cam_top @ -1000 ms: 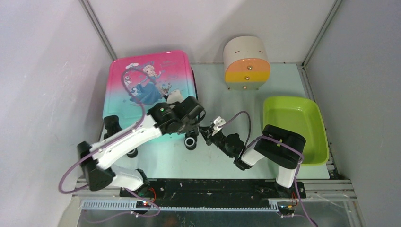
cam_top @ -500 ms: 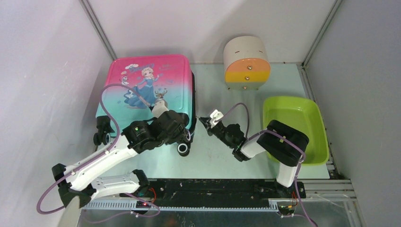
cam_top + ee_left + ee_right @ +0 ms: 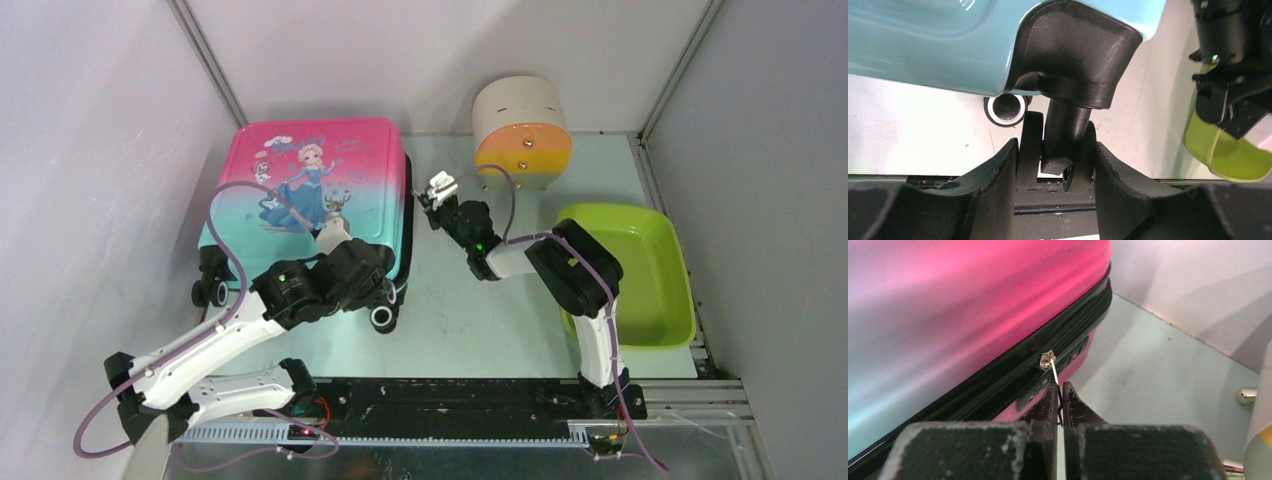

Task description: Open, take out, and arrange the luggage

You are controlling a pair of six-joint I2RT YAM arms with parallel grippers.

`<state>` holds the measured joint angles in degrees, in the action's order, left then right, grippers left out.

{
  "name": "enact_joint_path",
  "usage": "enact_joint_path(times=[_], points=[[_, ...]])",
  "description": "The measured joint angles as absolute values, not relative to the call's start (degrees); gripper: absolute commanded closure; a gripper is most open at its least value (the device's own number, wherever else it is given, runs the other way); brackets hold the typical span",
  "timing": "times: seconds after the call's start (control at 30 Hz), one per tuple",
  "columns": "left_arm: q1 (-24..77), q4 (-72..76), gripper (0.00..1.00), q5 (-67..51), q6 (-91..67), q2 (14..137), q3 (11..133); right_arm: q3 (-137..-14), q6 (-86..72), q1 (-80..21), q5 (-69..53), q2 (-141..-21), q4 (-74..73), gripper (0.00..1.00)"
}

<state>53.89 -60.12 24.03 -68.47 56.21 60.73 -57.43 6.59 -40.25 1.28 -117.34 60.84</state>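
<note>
Pale green surface [image 3: 450, 330], white walls around. Luggage [image 3: 300, 180] lies flat at back left, princess print up, lid down. Left tool [image 3: 1055, 147] stands partly open, clamped on both sides of the near-right wheel [image 3: 1032, 145] of the luggage. Right tool [image 3: 1059, 390] is pinched tight on the zipper pull [image 3: 1052, 367], on the luggage's right edge at the pink end. Beige cylinder [image 3: 520, 130] sits at back centre and lime-green tray [image 3: 640, 260] at far right, both apart from the luggage.
</note>
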Motion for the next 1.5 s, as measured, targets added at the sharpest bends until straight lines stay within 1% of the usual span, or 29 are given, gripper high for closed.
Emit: enact_joint_path(times=[0.13,0.3,0.43,0.57,0.6,0.63,0.67,0.7,0.73,0.8,0.87,1.03,1.07,1.1,1.13,1.17,1.23,1.33,1.37,1.43,1.5], points=[[53.89,-61.87,1.00,24.08,-68.49,55.35,60.73,-63.13,6.52,-38.39,0.14,-119.72,56.69,1.00],[53.89,-64.84,1.00,24.25,-68.53,54.81,61.30,-64.66,6.13,-37.67,-0.03,-119.98,53.80,1.00],[53.89,-67.20,1.00,24.14,-68.53,53.08,61.32,-62.39,4.73,-37.43,-1.54,-117.56,52.29,1.00],[53.91,-71.00,1.00,22.46,-68.53,49.65,61.32,-56.07,4.49,-38.06,-2.87,-112.44,52.07,1.00],[53.91,-71.85,0.89,22.15,-68.53,48.75,61.32,-54.63,4.47,-38.37,-2.81,-111.24,52.18,1.00],[53.91,-72.95,0.82,21.89,-68.53,47.66,61.32,-52.95,4.47,-38.74,-2.59,-109.82,52.56,1.00],[53.91,-73.91,0.63,21.65,-68.51,46.81,61.30,-51.40,4.32,-39.07,-2.50,-108.53,52.82,1.00],[53.91,-74.94,0.54,21.52,-68.45,45.98,61.32,-49.78,3.99,-39.35,-2.39,-107.00,52.97,1.00],[53.87,-76.07,0.44,21.19,-68.34,45.23,61.32,-48.18,3.70,-39.64,-2.22,-105.65,53.43,1.00],[53.71,-77.82,0.35,20.58,-68.18,44.53,61.32,-45.30,3.33,-40.07,-1.78,-103.09,54.26,1.00],[52.86,-80.31,0.32,20.78,-69.01,44.21,61.52,-42.76,3.49,-40.21,0.71,-100.60,54.43,1.00],[47.42,-85.34,0.30,20.32,-70.19,44.21,63.94,-38.68,3.46,-39.64,5.61,-95.94,54.02,1.00],[45.95,-85.65,0.29,21.93,-70.15,44.21,64.84,-38.22,3.46,-39.81,6.11,-95.42,54.02,1.00],[44.69,-85.82,0.28,23.00,-70.15,44.21,65.78,-37.89,3.44,-40.01,6.42,-95.00,53.95,1.00],[43.64,-86.06,0.24,24.62,-70.11,44.10,66.70,-37.52,3.44,-40.14,6.48,-94.59,53.84,1.00],[42.96,-86.46,0.22,25.91,-70.13,43.77,67.44,-37.30,3.44,-40.16,6.26,-94.21,53.56,0.93],[42.54,-87.18,0.22,27.38,-70.11,43.18,68.18,-37.21,3.25,-40.07,4.27,-93.71,53.04,0.82],[41.93,-88.31,0.22,29.23,-70.57,42.83,68.49,-37.21,2.17,-39.31,-0.73,-93.03,52.71,0.72],[41.25,-88.58,0.23,29.69,-70.59,42.83,68.49,-37.41,0.93,-38.87,-2.31,-92.75,52.10,0.61],[37.85,-88.95,0.25,30.17,-70.24,42.83,68.49,-39.53,-2.63,-37.89,-4.25,-92.55,47.97,0.51],[30.94,-88.77,0.28,29.76,-68.49,42.89,68.47,-46.00,-7.53,-36.53,-5.23,-92.82,38.09,0.48]])
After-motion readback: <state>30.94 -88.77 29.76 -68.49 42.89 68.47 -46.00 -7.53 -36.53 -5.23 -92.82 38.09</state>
